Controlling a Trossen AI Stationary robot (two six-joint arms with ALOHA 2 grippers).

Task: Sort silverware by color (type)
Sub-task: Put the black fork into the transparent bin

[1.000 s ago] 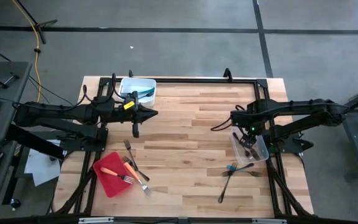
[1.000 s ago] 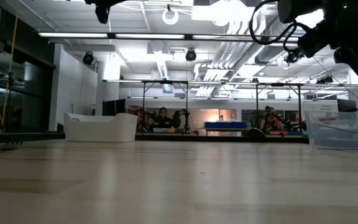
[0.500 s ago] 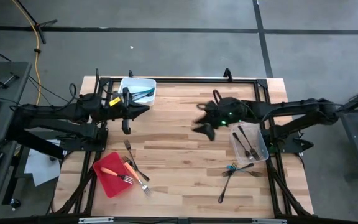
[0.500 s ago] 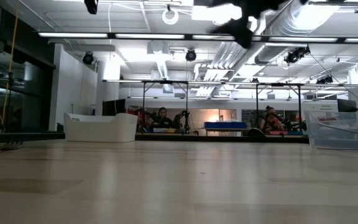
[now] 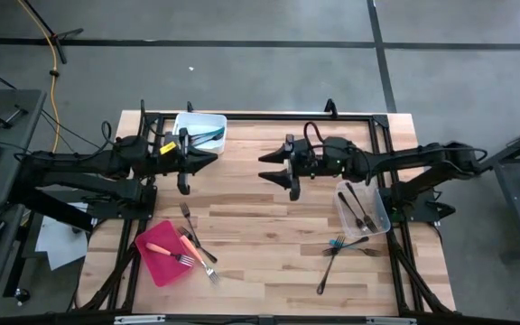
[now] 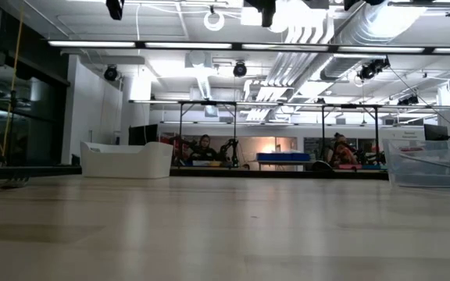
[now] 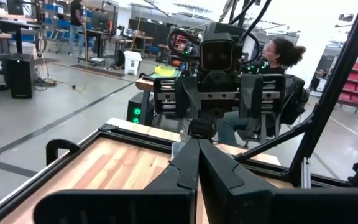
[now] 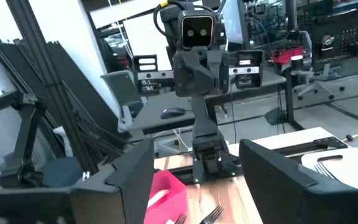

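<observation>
Both grippers empty above worktop (image 5: pixel 260 212): left gripper (image 5: pixel 213 158) fingers pressed together, right gripper (image 5: pixel 269 168) fingers spread wide apart.

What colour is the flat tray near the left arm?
Red, clearest in the high view: the flat tray.

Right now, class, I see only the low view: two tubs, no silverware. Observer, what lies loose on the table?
Observer: From above, a teal fork and a dark utensil lie beside the clear tub.
Operator: Anything inside that tub?
Observer: Dark spoons.
Operator: Where are the pincers?
Observer: The right pincer hovers open and empty over mid-table; the left pincer waits shut by the white tub.
</observation>
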